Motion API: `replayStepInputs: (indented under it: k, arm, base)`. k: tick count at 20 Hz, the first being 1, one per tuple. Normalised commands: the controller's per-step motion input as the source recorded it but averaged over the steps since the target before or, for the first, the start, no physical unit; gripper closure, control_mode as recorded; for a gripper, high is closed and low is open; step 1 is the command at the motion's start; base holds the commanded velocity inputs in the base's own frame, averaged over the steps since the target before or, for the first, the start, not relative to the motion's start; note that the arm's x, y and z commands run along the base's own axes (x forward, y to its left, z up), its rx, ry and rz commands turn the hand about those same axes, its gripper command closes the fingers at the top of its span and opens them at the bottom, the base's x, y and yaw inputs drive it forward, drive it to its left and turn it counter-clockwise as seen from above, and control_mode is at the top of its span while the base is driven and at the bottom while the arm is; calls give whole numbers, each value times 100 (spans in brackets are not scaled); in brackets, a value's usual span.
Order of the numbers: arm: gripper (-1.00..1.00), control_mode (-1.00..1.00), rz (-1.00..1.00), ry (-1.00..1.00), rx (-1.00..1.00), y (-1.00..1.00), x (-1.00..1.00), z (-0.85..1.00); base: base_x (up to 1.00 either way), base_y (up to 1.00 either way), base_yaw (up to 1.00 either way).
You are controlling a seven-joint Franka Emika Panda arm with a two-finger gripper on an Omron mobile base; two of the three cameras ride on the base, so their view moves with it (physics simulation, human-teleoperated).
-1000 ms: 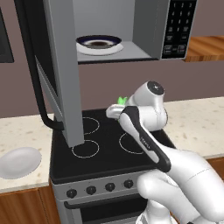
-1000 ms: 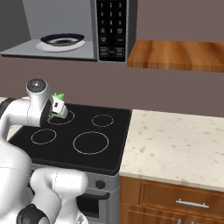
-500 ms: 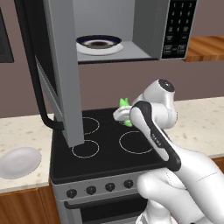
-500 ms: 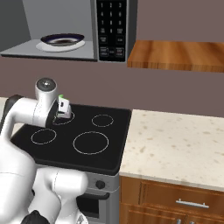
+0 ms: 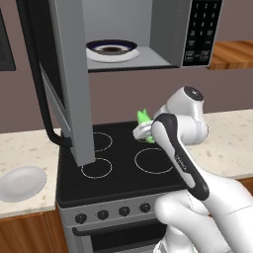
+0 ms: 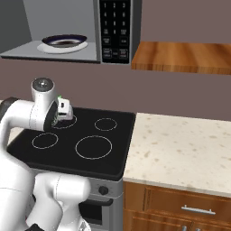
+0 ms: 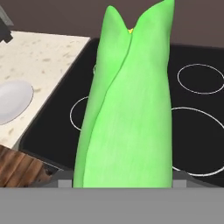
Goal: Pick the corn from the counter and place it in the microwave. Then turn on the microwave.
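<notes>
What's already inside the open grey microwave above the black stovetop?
A dark-rimmed bowl on a white plate sits on the floor of the grey microwave, left of middle. Nothing else shows inside; the swung-open door hides the left wall.

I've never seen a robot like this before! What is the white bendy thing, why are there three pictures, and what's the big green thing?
The white bendy thing is a robot arm in a pretend kitchen. Two pictures come from cameras behind it, one on each side. The third comes from a camera on its hand, so things look huge. The green thing is the corn, held in the gripper above the black stovetop. A white plate sits on the counter. Above, the microwave is open, with a bowl inside.
</notes>
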Motion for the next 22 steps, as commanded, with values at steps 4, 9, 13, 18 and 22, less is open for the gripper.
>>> replayStepInputs:
  k: [4, 9, 13, 18, 22]
  arm:
    - [100, -100, 4, 0, -8, -6, -10, 34]
    - [100, -100, 4, 0, -6, -7, -5, 29]
    - [100, -100, 5, 0, -5, -6, -3, 34]
    - [100, -100, 3, -2, -5, -5, -5, 33]
    - [100, -100, 1, -5, -5, -4, -8, 35]
  base:
    - [0, 0, 0]
    - [0, 0, 0]
    - [0, 0, 0]
    - [0, 0, 0]
    - [0, 0, 0]
